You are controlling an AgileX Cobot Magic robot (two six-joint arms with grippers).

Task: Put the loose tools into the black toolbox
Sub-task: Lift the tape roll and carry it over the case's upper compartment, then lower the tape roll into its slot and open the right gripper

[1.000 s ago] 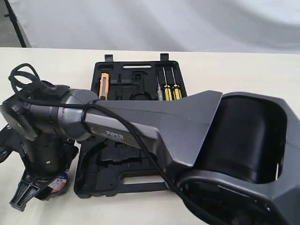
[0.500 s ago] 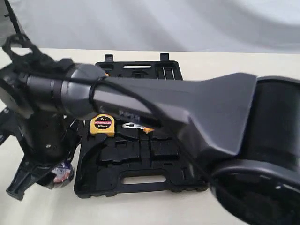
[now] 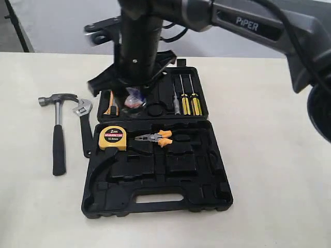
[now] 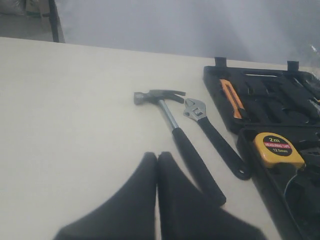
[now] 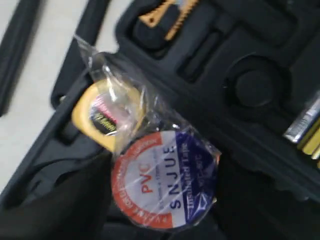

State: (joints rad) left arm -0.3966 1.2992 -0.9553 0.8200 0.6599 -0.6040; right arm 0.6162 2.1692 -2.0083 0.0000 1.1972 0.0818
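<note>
The black toolbox [image 3: 155,199] lies open in two halves. My right gripper [image 3: 132,92] hangs over the far half, shut on the black tape roll [image 3: 133,98]; the roll's red-white-blue label [image 5: 165,175] fills the gap between the dark fingers [image 5: 70,205]. The claw hammer [image 3: 58,139] and the adjustable wrench [image 3: 84,126] lie side by side on the table left of the box. In the left wrist view my left gripper [image 4: 157,156] is shut and empty, hovering near the hammer's handle [image 4: 197,167], with the wrench [image 4: 217,140] beyond.
A yellow 2m tape measure [image 3: 112,137] and orange-handled pliers [image 3: 155,138] sit in the near half. Screwdrivers [image 3: 185,98] and an orange knife [image 3: 111,101] sit in the far half. The right arm [image 3: 248,26] spans the top of the exterior view.
The right arm has swung from the table's near left, carrying the tape roll, up and over to the toolbox's far half. Hammer and wrench are now uncovered.
</note>
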